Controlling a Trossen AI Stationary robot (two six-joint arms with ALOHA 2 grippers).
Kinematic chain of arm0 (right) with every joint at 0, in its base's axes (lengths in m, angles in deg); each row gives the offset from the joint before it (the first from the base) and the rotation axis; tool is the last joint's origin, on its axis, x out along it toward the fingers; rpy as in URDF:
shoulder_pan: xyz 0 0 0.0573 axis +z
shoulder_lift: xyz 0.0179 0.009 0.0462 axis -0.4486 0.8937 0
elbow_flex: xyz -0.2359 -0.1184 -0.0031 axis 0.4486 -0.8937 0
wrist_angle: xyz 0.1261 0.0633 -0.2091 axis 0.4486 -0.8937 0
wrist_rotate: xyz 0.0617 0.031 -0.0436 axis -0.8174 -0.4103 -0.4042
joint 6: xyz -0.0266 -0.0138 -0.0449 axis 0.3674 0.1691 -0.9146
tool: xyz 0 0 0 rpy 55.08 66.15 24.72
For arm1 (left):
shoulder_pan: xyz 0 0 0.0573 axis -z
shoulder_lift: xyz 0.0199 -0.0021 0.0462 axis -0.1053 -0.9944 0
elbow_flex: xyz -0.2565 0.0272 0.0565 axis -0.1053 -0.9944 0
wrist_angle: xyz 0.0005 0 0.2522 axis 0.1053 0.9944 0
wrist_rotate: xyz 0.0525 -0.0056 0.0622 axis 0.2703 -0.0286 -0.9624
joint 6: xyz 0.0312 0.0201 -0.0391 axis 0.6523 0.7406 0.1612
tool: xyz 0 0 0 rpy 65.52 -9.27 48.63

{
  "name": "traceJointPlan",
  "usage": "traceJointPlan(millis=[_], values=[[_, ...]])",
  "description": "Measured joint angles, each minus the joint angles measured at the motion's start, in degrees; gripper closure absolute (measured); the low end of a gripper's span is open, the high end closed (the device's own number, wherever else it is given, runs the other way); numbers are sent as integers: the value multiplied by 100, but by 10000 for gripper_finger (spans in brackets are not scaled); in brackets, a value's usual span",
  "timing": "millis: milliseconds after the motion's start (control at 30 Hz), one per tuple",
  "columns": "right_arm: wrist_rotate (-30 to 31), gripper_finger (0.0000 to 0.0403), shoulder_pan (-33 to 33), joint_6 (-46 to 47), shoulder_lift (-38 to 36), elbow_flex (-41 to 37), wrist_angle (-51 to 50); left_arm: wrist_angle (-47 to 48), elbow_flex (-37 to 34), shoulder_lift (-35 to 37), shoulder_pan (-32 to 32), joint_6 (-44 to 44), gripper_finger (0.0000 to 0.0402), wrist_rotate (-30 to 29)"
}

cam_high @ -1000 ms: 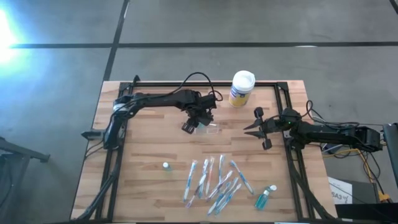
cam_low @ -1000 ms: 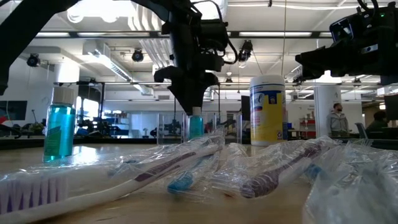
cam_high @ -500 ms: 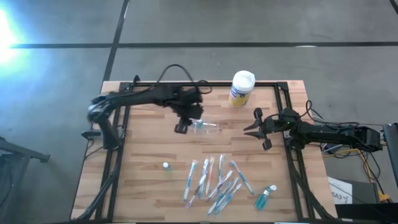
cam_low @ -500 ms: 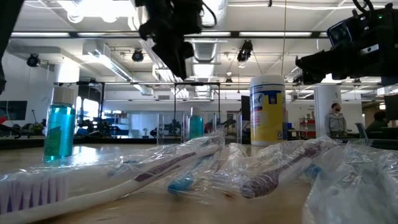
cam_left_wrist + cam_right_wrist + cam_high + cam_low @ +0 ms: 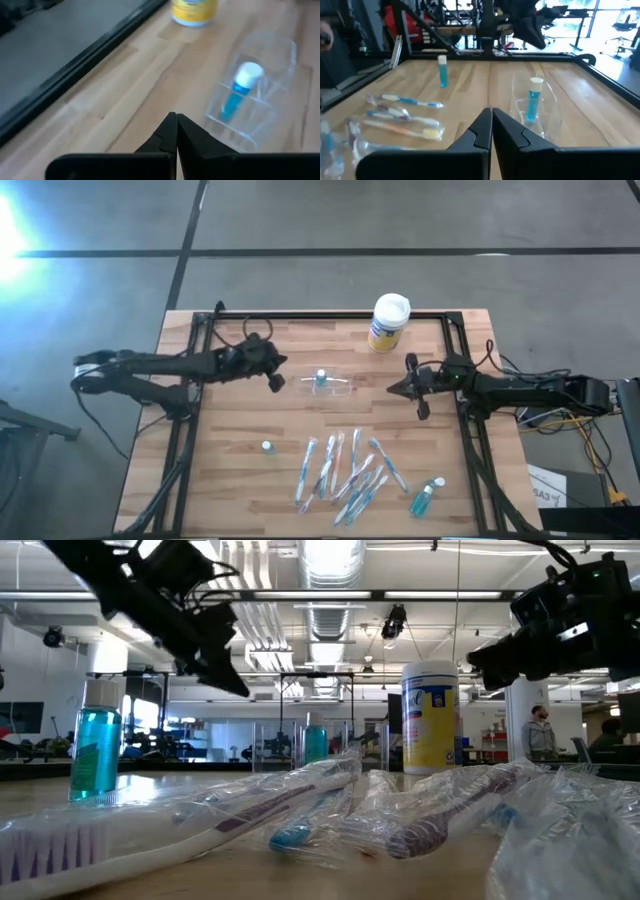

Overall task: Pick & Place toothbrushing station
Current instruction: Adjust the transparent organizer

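The toothbrushing station (image 5: 330, 385), a clear plastic holder, rests on its base mid-table (image 5: 260, 85) (image 5: 536, 107) (image 5: 300, 748). A blue tube with a white cap (image 5: 240, 87) stands in it. My left gripper (image 5: 277, 380) is shut and empty, left of the station and above the table (image 5: 176, 120) (image 5: 238, 688). My right gripper (image 5: 391, 389) is shut and empty too, right of the station and pointing at it (image 5: 491, 114).
A yellow-and-blue canister with a white lid (image 5: 388, 322) stands at the far edge. Several wrapped toothbrushes (image 5: 345, 470) lie near the front, with a blue bottle (image 5: 425, 498) to their right and a small tube (image 5: 267, 447) to their left. A black frame (image 5: 190, 420) rims the table.
My left gripper has risen off the station and drawn back toward the table's left edge, turning from pointing straight down to a downward slant, and its fingers have shut. The station with its blue tube stays where it was.
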Motion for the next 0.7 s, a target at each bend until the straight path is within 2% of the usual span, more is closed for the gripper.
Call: traceJointPlan(millis=[100, 300, 500, 700], values=[[41, 395, 116, 49, 528, 158, 407, -352, -336, -22, -175, -414, 395, -8], [146, 395, 513, 25, 1830, 632, 613, -395, -550, -291, -260, -949, 398, 54], [145, 395, 785, -85, 2994, 1280, 629, -460, -497, -602, -281, -1127, 399, -37], [101, 395, 805, -21, 3825, 1765, 598, -681, -438, -1056, -214, -1365, 398, 22]])
